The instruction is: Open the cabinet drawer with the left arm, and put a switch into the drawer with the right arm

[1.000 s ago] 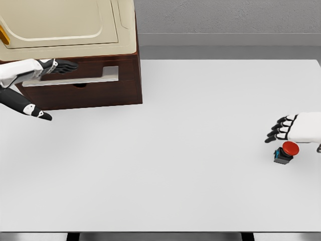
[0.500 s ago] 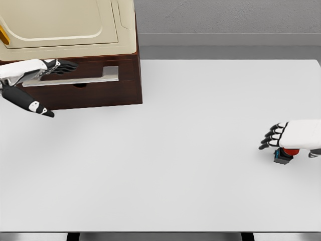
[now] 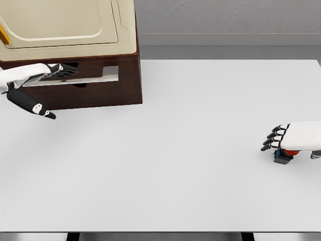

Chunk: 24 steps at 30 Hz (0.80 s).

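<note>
Drawer point(image 3: 83, 84) looks shut. Left hand point(image 3: 35, 80), fingers extended, at its handle point(image 3: 95, 78) (grip unclear). Right hand point(image 3: 296, 138), fingers loosely spread, over switch point(image 3: 284, 154); not lifted.

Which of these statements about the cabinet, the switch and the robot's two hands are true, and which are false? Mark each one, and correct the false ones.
1. The left hand is at the drawer handle of the brown cabinet. True.
2. The switch lies inside the drawer. False: it sits on the white table, near the right edge.
3. The right hand is directly over the switch, partly hiding its red button. True.
4. The switch is next to the cabinet. False: the cabinet stands at the table's far left, the switch far to the right.
5. The drawer is pulled fully out. False: its front sits about level with the cabinet face.
</note>
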Tool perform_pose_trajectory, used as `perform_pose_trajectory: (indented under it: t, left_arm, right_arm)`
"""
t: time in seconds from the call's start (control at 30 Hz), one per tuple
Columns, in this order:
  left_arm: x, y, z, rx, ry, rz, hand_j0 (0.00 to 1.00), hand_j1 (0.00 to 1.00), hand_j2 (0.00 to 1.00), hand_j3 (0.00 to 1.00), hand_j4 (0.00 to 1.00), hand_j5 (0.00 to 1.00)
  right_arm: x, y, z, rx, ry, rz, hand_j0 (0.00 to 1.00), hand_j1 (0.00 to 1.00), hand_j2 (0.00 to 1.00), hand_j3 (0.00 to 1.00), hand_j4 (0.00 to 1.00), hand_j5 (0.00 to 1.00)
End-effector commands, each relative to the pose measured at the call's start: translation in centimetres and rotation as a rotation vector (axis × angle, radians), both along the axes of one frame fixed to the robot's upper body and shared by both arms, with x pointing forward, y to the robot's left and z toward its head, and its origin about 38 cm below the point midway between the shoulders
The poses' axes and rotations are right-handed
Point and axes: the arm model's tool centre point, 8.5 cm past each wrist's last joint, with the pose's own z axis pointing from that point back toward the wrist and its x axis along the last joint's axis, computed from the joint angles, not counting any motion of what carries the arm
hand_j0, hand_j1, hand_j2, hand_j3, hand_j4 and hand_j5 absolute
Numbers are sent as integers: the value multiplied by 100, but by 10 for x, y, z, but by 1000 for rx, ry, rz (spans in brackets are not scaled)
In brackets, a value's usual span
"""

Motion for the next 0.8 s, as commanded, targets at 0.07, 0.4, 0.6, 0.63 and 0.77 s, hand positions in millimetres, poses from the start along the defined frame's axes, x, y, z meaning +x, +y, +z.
perform_pose_trajectory:
  t: [0.07,0.4,0.6,0.63,0.77]
  left_arm:
    - [1,1,-2,3,3,6,100,100,100,100,100,100]
    - [3,4,-16,44,24,17,100,100,100,100,100,100]
    - [8,12,-13,45,17,44,100,100,100,100,100,100]
    - [8,13,-13,45,17,47,100,100,100,100,100,100]
    - [10,14,-6,46,2,48,100,100,100,100,100,100]
  right_arm:
    - [0,-1,-1,1,3,-3,100,100,100,100,100,100]
    - [0,-1,0,2,1,-4,100,100,100,100,100,100]
    - [0,-1,0,2,1,-4,100,100,100,100,100,100]
    - [0,-1,-1,2,3,-4,100,100,100,100,100,100]
    - [-1,0,-3,0,6,-3,100,100,100,100,100,100]
